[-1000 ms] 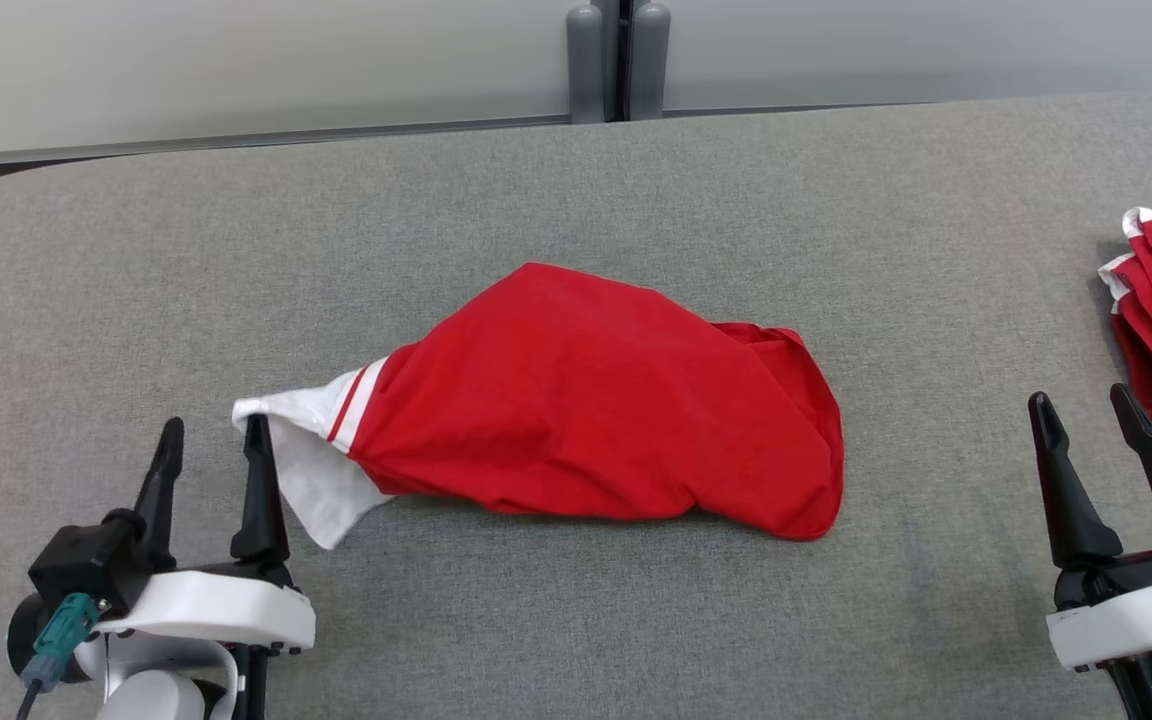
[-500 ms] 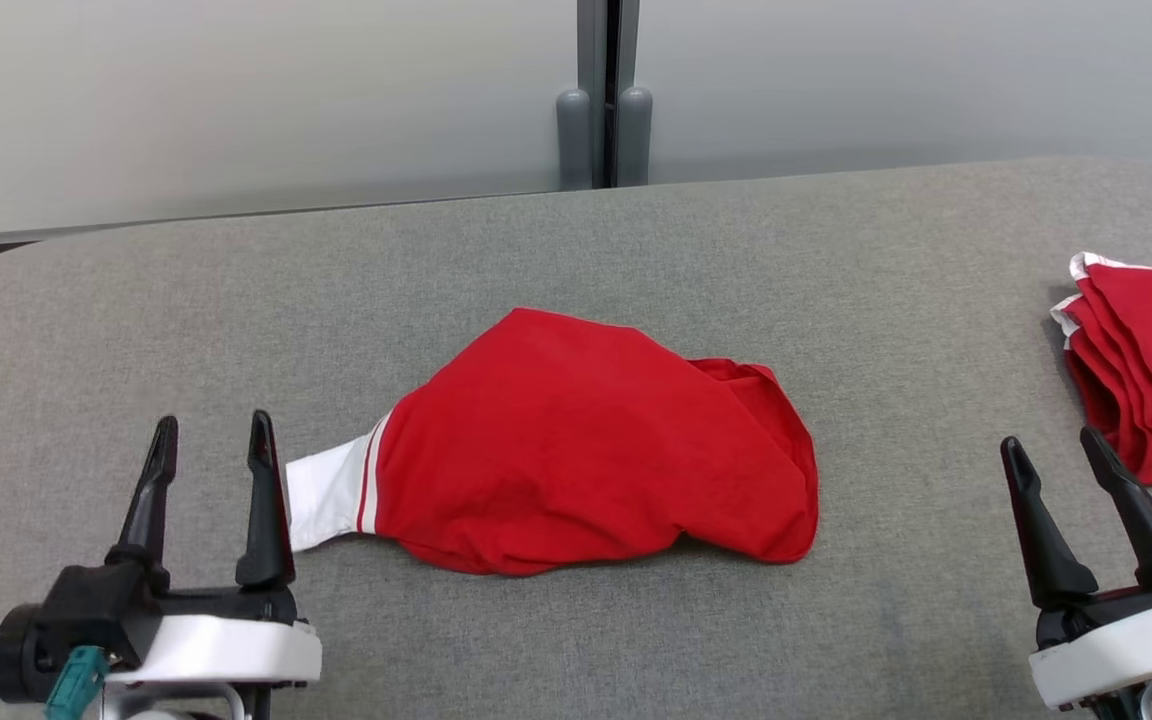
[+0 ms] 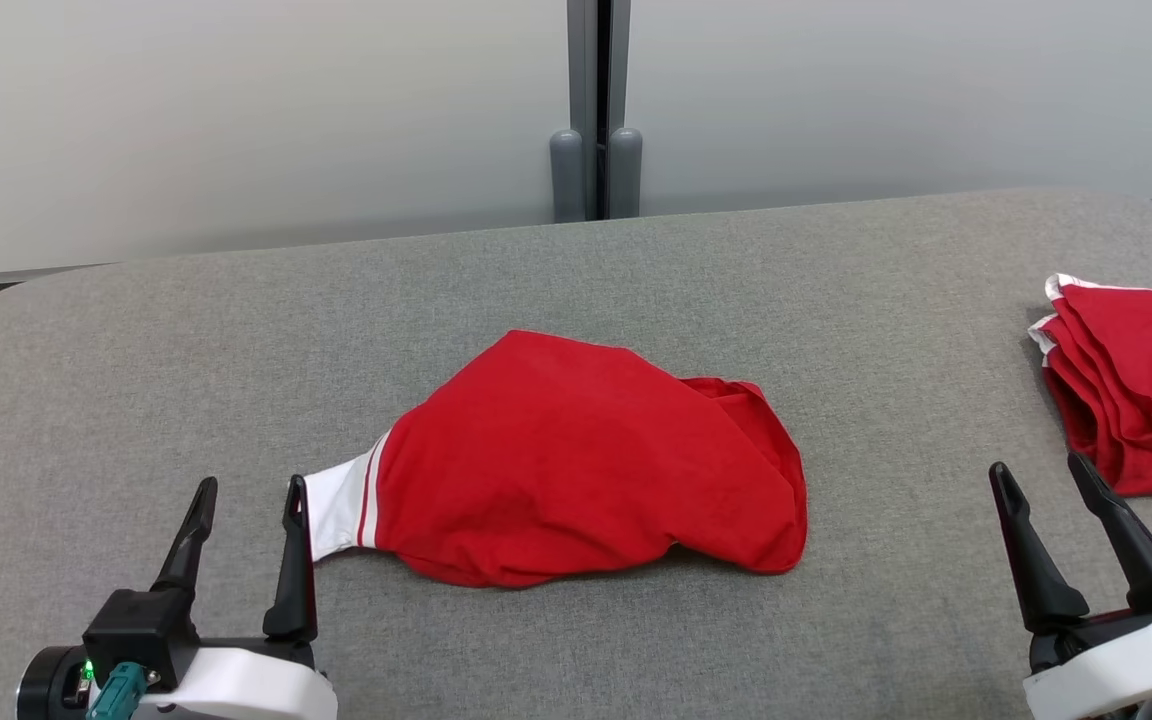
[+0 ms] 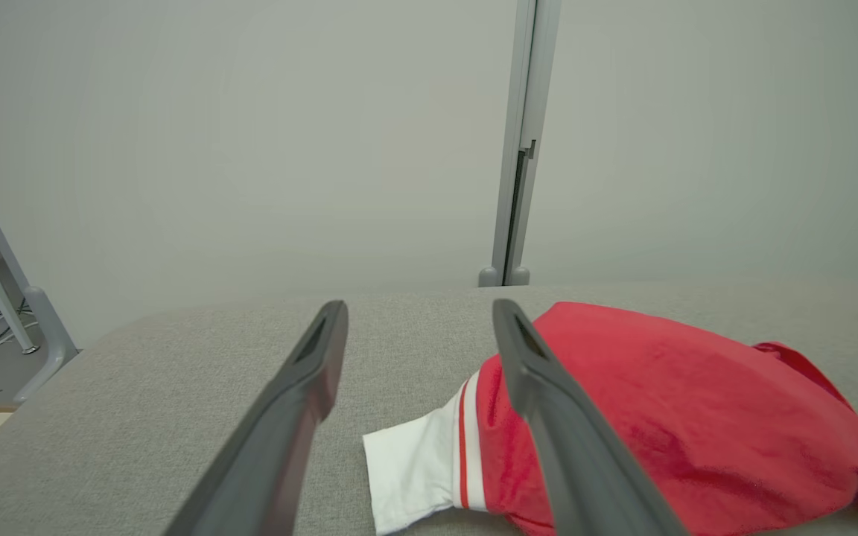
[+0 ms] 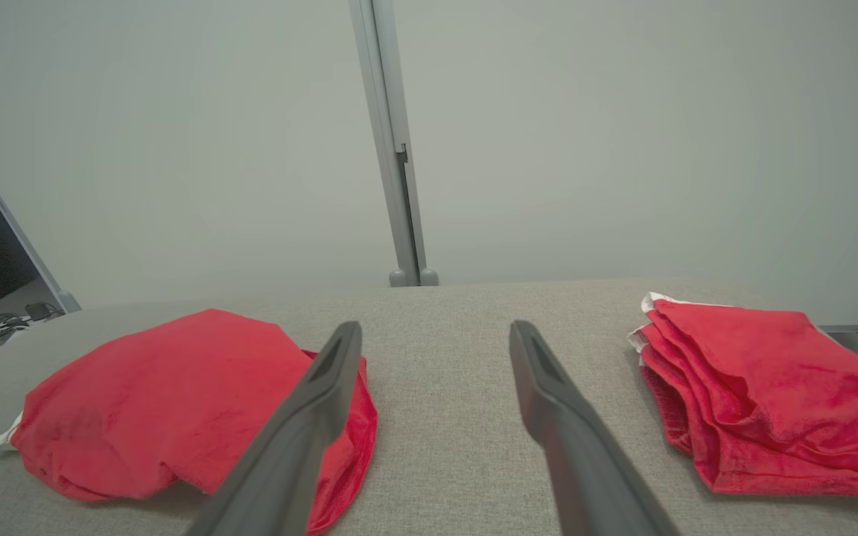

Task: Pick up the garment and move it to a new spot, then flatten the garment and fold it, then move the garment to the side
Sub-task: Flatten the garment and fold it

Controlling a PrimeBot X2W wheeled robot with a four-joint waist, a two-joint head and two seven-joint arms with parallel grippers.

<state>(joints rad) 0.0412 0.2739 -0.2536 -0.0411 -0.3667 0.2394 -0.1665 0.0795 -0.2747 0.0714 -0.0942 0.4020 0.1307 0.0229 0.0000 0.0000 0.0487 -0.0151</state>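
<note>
The red garment (image 3: 586,460) lies bunched in a rounded heap at the middle of the grey padded table (image 3: 136,380). Its white, red-striped sleeve (image 3: 339,502) sticks out flat to the left. My left gripper (image 3: 251,487) is open at the lower left, and its inner finger stands just beside the sleeve end, holding nothing. In the left wrist view the sleeve (image 4: 414,469) lies low between the fingers of that gripper (image 4: 419,307). My right gripper (image 3: 1038,466) is open at the lower right, well apart from the garment (image 5: 168,394).
A stack of folded red garments (image 3: 1136,400) with white trim lies at the table's right edge, just beyond my right gripper. A grey wall with a vertical post (image 3: 594,110) stands behind the table. Bare table stretches to the far left and along the back.
The white sleeve, raised at my left gripper's inner finger a second ago, now lies flat on the table. The left gripper has drawn back. The head camera has tilted up.
</note>
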